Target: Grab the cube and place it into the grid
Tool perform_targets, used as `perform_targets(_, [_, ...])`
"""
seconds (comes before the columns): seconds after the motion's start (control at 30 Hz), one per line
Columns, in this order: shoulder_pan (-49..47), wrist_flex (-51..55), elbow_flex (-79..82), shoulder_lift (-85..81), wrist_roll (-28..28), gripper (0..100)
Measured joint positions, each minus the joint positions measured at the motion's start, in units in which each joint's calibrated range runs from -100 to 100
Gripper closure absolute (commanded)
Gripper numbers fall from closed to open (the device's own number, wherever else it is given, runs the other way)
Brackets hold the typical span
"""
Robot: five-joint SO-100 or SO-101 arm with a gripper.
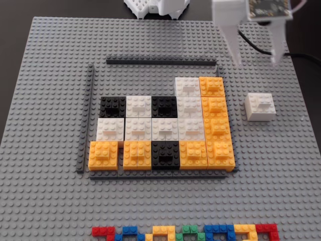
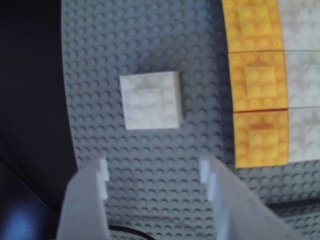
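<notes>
White gripper (image 1: 256,59) fingers are seen spread apart and empty, held above the grey baseplate (image 1: 50,75) near its far right edge, with the cube (image 1: 260,107) lying untouched just ahead of the fingertips and lined up with the gap in the wrist view. The cube is set apart from the grid (image 1: 160,128), to the right of its orange column in the fixed view, while open cells are left along the grid's top row. A finger may be brought down onto the cube's top, or the cube nudged askew, if the descent is made off-centre.
</notes>
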Motion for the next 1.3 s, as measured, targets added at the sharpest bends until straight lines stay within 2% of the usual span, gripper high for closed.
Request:
perform_targets(0.6, [-3.21, -2.15, -8.56, 15.1, -1.56, 77])
perform_targets(1.3, [-1.39, -3.61, -11.65, 20.27, 0.05, 77])
